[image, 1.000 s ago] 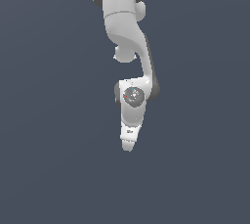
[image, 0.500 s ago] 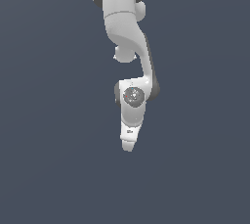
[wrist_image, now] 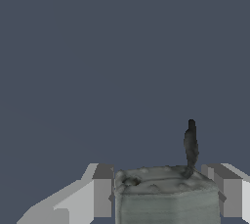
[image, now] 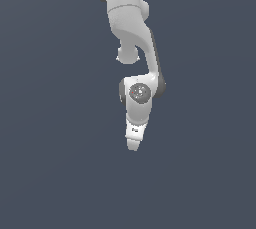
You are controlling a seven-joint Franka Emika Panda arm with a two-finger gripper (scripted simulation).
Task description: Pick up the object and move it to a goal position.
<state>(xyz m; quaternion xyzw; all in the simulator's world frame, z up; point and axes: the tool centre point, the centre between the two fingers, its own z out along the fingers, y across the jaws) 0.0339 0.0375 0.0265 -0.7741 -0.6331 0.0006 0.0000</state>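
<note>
In the wrist view the object (wrist_image: 166, 196), a grey boxy block with a mottled top and a thin dark streak rising from its far corner, sits between my two fingers (wrist_image: 102, 196). Both pads touch its sides, so the gripper (wrist_image: 163, 193) is shut on it. In the exterior view the white arm hangs down from the top and the gripper (image: 133, 144) points downward at the middle of the picture. The object is hidden behind the gripper in that view.
Around the arm both views show only a plain dark blue-grey ground (image: 55, 163). No marker, other object or edge shows.
</note>
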